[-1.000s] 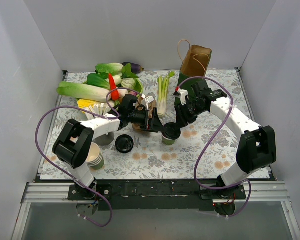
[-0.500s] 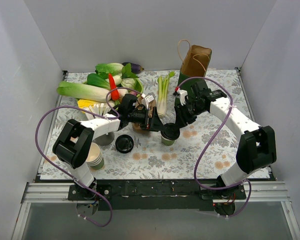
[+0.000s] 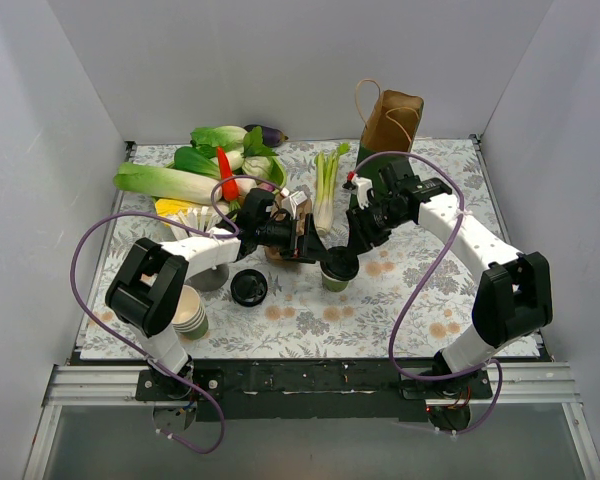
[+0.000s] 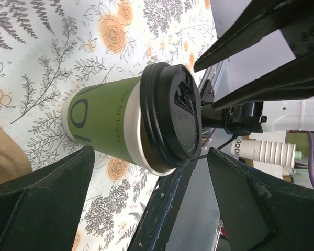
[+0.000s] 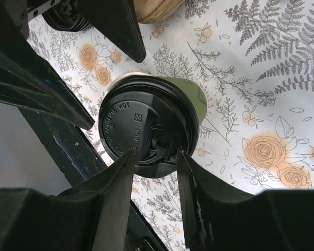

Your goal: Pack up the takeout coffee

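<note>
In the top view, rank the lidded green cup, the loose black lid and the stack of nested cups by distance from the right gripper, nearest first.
From the right gripper:
1. lidded green cup, directly under it.
2. loose black lid, to its left.
3. stack of nested cups, far left, by the near edge.

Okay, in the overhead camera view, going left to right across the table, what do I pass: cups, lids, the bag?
cup stack → loose lid → coffee cup → paper bag, at the back
</note>
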Controlling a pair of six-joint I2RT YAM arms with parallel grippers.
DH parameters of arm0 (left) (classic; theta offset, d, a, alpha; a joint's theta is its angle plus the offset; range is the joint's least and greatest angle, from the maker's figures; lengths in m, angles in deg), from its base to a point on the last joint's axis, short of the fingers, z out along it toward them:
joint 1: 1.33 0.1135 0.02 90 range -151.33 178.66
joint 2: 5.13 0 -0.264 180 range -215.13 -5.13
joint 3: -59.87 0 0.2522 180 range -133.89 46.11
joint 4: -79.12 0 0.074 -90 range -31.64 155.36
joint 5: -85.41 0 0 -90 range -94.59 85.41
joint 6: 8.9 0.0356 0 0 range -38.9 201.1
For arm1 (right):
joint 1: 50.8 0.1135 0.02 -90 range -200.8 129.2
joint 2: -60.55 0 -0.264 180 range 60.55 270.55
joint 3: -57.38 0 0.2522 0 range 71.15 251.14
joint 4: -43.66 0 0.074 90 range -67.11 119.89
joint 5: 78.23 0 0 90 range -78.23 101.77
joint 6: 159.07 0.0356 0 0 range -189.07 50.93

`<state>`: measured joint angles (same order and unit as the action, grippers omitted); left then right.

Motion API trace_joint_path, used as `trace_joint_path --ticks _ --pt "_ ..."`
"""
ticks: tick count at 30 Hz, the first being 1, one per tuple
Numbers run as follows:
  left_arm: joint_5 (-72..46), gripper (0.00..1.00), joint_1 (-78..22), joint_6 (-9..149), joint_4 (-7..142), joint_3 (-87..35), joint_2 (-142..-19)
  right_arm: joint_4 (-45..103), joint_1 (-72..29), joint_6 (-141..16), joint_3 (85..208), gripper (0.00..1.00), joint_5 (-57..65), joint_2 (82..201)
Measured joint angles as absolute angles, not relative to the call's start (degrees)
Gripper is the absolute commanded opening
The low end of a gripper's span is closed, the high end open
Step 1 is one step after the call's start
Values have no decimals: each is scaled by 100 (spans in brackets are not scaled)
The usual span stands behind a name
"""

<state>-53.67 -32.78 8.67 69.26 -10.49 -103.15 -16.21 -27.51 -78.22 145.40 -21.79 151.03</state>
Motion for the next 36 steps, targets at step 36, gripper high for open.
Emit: trace_joint_path --ticks 36 --pt "-5094 89 -3278 865 6749 -1088 -10481 -1665 -2872 -7623 14230 38 -2260 15094"
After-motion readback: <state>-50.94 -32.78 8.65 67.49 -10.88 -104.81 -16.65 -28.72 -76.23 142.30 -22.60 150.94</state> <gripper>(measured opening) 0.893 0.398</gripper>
